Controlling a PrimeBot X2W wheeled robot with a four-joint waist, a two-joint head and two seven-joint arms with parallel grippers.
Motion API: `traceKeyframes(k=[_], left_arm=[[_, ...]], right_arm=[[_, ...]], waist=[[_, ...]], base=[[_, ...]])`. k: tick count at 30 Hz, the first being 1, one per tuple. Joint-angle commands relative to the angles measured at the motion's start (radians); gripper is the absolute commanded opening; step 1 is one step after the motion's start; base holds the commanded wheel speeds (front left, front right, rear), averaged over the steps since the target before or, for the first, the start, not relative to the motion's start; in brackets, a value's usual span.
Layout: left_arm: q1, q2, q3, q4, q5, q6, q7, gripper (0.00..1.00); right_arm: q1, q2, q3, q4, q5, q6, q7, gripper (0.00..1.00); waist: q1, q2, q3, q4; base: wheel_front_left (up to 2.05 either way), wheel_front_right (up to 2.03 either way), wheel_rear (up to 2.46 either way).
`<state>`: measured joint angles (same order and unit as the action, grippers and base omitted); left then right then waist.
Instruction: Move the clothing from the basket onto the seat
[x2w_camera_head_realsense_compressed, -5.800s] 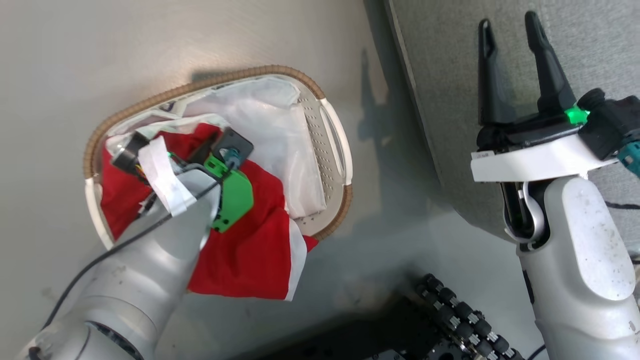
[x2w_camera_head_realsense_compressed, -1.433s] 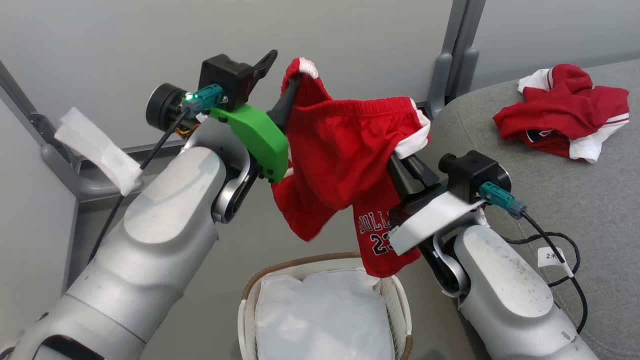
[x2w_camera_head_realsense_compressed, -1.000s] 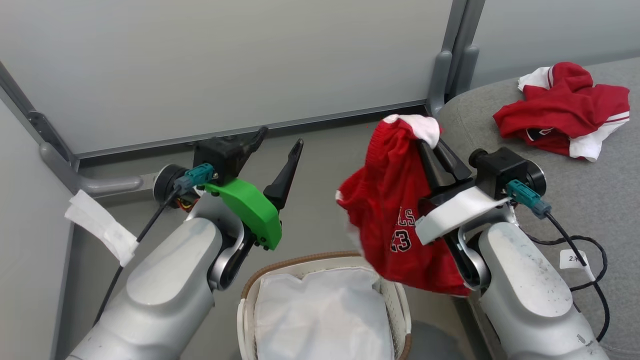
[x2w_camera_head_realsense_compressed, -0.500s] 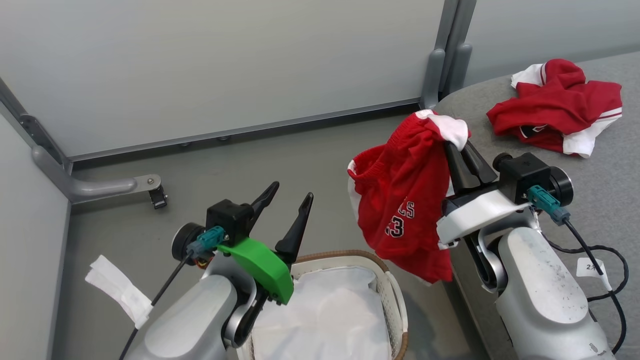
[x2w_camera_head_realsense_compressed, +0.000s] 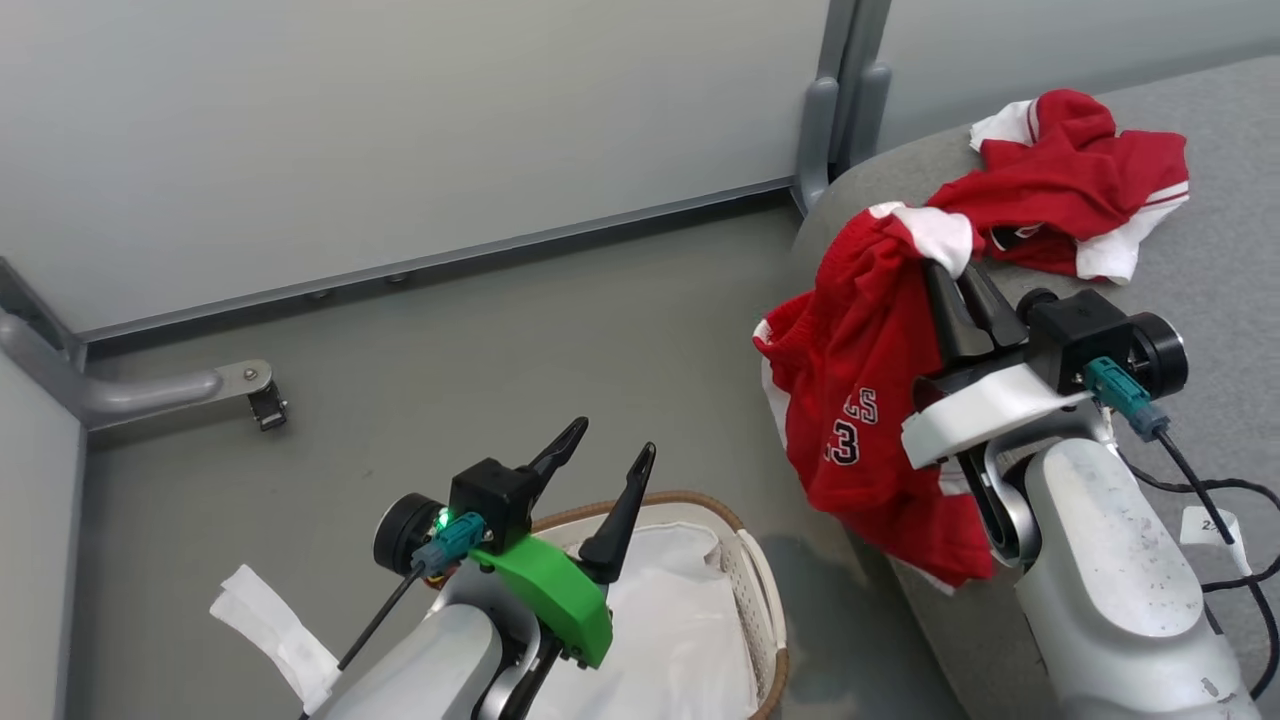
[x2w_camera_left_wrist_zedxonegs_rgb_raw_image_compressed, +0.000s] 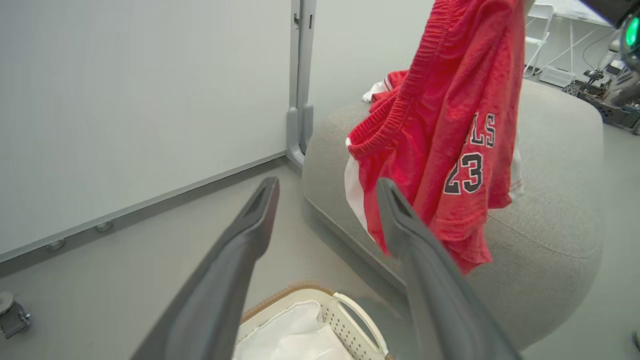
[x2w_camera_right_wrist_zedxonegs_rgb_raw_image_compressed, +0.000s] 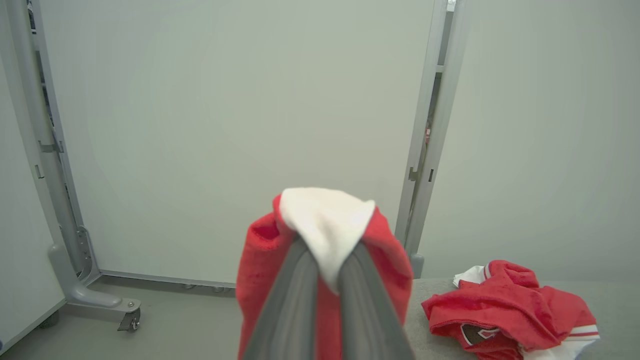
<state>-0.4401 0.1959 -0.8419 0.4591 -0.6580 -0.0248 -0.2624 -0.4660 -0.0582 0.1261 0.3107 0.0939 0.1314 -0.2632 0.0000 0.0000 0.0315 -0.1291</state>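
Observation:
My right gripper (x2w_camera_head_realsense_compressed: 950, 268) is shut on a pair of red shorts printed "23" (x2w_camera_head_realsense_compressed: 860, 400), which hangs from its fingers over the near edge of the grey seat (x2w_camera_head_realsense_compressed: 1220, 230). The right wrist view has the fabric's white trim pinched between the fingers (x2w_camera_right_wrist_zedxonegs_rgb_raw_image_compressed: 330, 240). A red jersey (x2w_camera_head_realsense_compressed: 1075, 185) lies crumpled farther back on the seat (x2w_camera_right_wrist_zedxonegs_rgb_raw_image_compressed: 500, 295). My left gripper (x2w_camera_head_realsense_compressed: 612, 462) stands open and holds nothing above the white basket (x2w_camera_head_realsense_compressed: 745, 570), which contains just its white liner (x2w_camera_head_realsense_compressed: 660, 620). In the left wrist view the hanging shorts are ahead, to the right of my open fingers.
Grey partition panels with metal posts (x2w_camera_head_realsense_compressed: 835, 110) stand behind the seat and the floor. A wheeled partition foot (x2w_camera_head_realsense_compressed: 250, 395) rests on the floor at the left. A black cable with a white tag (x2w_camera_head_realsense_compressed: 1215, 525) hangs beside my right arm.
Both grippers lifted the jersey out of the basket; the left then let go, opened and dropped down over the basket. The right has carried the jersey toward the seat. The camera has turned.

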Motion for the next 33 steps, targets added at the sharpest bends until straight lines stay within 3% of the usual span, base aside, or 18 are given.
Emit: traceKeyframes(k=[1,11,17,28,33], left_arm=[[0.016,-0.005,0.009,-0.002,0.021,-0.004,-0.003,1.0],[-0.014,-0.034,0.028,0.015,0.109,-0.033,-0.002,1.0],[-0.034,-0.049,0.024,0.039,0.143,-0.049,-0.002,1.0],[-0.074,-0.079,-0.001,0.07,0.183,-0.076,-0.002,1.0],[-0.097,-0.097,-0.014,0.066,0.203,-0.083,-0.002,1.0]], right_arm=[[-0.013,-0.014,-0.009,-0.01,-0.007,-0.001,-0.002,0.0],[-0.033,-0.067,-0.051,-0.038,-0.013,-0.001,-0.002,0.0],[-0.036,-0.079,-0.056,-0.039,-0.015,-0.001,-0.002,0.0],[-0.097,-0.129,-0.011,0.025,0.026,-0.001,-0.002,0.0],[-0.222,-0.213,0.017,0.058,0.044,-0.001,-0.002,0.0]], waist=[[0.0,0.0,0.025,-0.055],[0.0,0.0,0.096,-0.225],[0.0,0.0,0.129,-0.285],[0.0,0.0,0.183,-0.266],[0.0,0.0,0.22,-0.211]], base=[[0.0,0.0,0.0],[0.0,0.0,0.0],[0.0,0.0,0.0],[0.0,0.0,0.0],[0.0,0.0,0.0]])
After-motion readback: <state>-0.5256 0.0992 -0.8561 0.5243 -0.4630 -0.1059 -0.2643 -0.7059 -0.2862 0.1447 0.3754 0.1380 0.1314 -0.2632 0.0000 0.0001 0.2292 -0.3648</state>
